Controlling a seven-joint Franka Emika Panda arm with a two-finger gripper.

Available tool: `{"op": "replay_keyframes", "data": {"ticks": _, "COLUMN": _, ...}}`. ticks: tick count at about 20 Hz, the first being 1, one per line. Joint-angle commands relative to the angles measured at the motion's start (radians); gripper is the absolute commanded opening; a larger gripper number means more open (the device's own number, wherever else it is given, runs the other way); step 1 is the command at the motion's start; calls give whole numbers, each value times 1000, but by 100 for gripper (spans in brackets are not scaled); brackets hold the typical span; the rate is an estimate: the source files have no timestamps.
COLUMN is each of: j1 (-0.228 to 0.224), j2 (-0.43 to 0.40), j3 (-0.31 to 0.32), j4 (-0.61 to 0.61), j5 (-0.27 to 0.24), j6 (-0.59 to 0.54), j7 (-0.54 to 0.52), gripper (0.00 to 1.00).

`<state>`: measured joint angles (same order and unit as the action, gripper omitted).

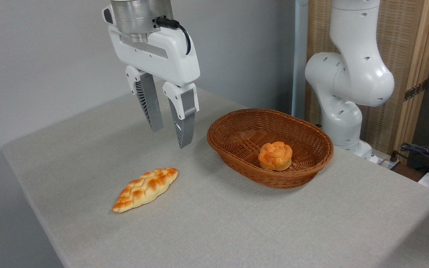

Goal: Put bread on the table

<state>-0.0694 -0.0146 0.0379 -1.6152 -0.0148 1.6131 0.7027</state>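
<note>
The bread [145, 189] is lying on the bench [237, 223], while the claw [168, 136] is hanging above it, spread and empty.

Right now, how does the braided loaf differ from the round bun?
The braided loaf is long with pointed ends; the round bun is compact and knotted. The loaf lies flat on the bare table, while the bun sits inside the wicker basket. The loaf is paler golden-yellow, the bun deeper orange. Neither touches the tool.
</note>
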Motion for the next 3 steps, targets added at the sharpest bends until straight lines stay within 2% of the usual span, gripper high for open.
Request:
{"op": "replay_keyframes", "data": {"ticks": 1, "j1": -4, "j2": 7, "j3": 5, "j4": 20, "j5": -14, "j6": -39, "j7": 15, "gripper": 100}}
{"op": "replay_keyframes", "data": {"ticks": 3, "j1": -4, "j2": 7, "j3": 5, "j4": 20, "j5": -14, "j6": -39, "j7": 15, "gripper": 100}}
